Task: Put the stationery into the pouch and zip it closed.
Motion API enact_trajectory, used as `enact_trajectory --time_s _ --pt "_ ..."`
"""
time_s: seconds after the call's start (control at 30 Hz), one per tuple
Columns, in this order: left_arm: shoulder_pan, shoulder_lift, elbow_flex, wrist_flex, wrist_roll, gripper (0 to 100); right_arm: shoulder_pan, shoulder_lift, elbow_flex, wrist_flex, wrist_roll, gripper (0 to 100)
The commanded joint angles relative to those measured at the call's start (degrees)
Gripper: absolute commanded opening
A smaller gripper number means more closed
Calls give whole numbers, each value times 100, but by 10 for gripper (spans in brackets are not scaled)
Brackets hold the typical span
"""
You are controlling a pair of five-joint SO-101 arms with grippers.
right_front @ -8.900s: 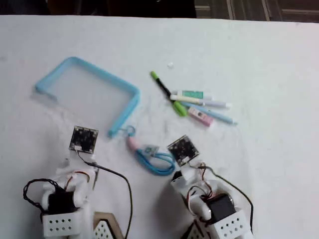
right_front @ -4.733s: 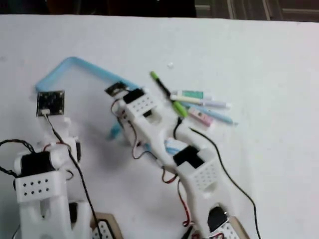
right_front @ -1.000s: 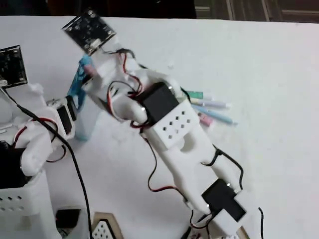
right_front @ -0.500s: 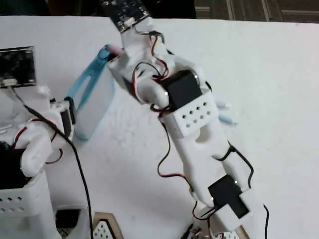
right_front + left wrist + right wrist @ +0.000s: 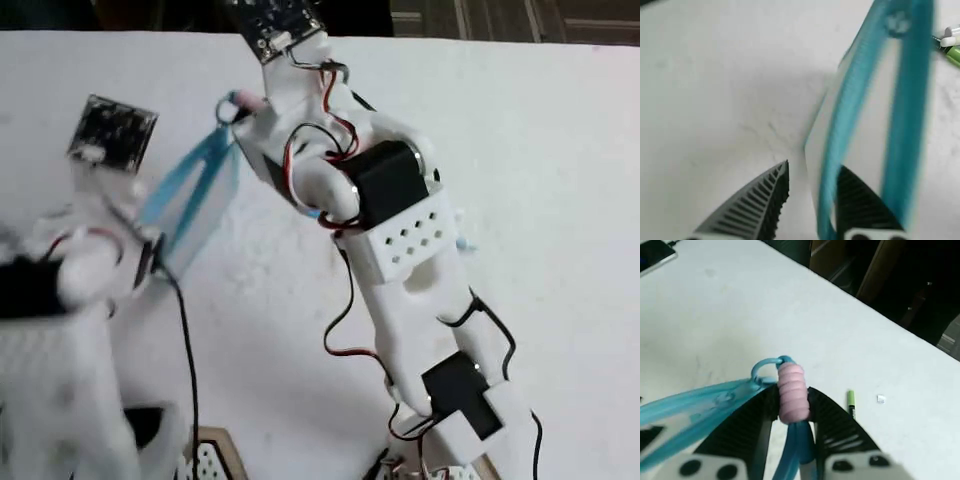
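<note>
Nearest me, my left gripper has its jaws apart, straddling one blue-edged end of the pouch; the edge lies against one finger, with bare table showing beside the other. The pouch is held up at about 10 o'clock in the high view, stretched between my two arms. Farther out, toward 11 o'clock, my right gripper is clamped on the pink pull of the zip cord. I judge I am only at the opening step: the two blue bands of the mouth stand spread, I see nothing behind the clear wall, and the pens lie out on the table, so loading and zipping are all left. The high view gives the whole span between both arms, though my right arm lies across the stationery there, a pen tip peeking out at 3 o'clock; the left wrist view catches marker ends beyond the pouch, and the right wrist view a green pen far behind the pull
</note>
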Motion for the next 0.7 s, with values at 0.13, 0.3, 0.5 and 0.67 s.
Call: enact_trajectory --time_s 0.13,0.3,0.5,0.67 --pt "-1323 119 519 -299 1996 303 154 -84 -281 224 26 17" --pt "-1473 84 475 -70 1802 304 136 -84 -281 198 26 17" --pt "-1481 92 26 18 1116 143 171 -127 -281 365 26 17" --pt "-1481 110 -1257 308 765 27 171 -136 -325 637 53 17"
